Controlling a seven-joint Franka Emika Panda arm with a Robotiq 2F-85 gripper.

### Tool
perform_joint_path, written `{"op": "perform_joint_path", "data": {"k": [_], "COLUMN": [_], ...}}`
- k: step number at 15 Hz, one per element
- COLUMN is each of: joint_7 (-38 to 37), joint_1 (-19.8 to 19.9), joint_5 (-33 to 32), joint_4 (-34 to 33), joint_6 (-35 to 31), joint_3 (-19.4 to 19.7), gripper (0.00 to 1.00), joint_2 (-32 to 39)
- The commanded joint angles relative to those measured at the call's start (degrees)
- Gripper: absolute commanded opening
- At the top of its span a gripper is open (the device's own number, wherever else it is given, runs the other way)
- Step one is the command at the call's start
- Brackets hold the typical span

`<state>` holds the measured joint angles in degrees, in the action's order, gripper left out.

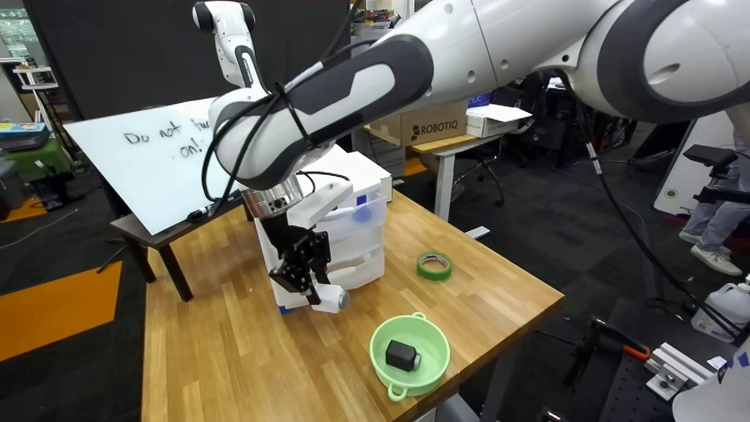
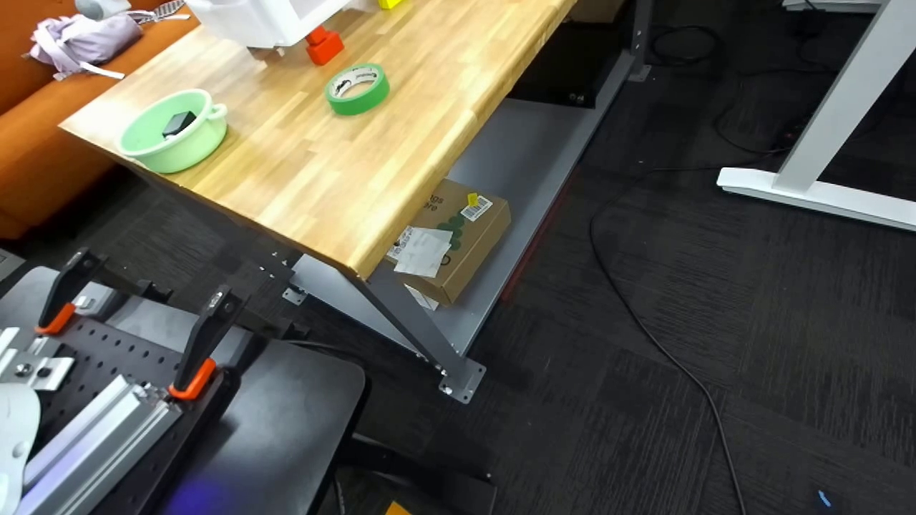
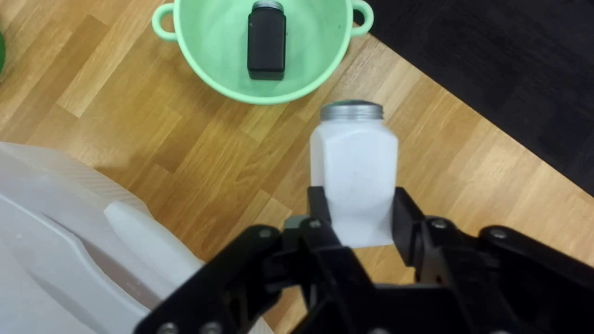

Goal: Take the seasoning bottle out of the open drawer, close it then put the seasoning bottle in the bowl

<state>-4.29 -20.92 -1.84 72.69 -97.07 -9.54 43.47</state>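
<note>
Black 2-fingered gripper clenched on white square-sided metallic-capped bottle; bottle held tilted above brown wooden table, near white plastic 3-drawer chest. Round lime-green 2-handled bowl set on table, apart from held bottle; black square-sided bottle seen inside it. Ring-shaped green tape roll seen near bowl in both exterior views.

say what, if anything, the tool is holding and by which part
The white seasoning bottle, held in the tool by opposite sides of its body, at the end away from the silvery cap.

Bright light, soft glare on the tabletop.
</note>
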Motion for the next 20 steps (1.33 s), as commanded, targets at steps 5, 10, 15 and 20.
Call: {"op": "perform_joint_path", "data": {"k": [5, 10, 15, 20], "joint_7": [-3.89, -2.35, -0.06, -0.84], "joint_1": [-4.04, -2.8, -0.93, -1.94], "joint_5": [-1.26, 0.79, 1.32, 0.8], "joint_4": [10.16, 6.22, 1.84, -1.65], "joint_6": [-5.42, -2.57, 1.0, 4.42], "joint_3": [-1.15, -1.27, -1.25, -1.12], "gripper": [0.12, 0.12, 0.12, 0.12], "joint_2": [-6.91, -2.72, 2.4, 4.95]}}
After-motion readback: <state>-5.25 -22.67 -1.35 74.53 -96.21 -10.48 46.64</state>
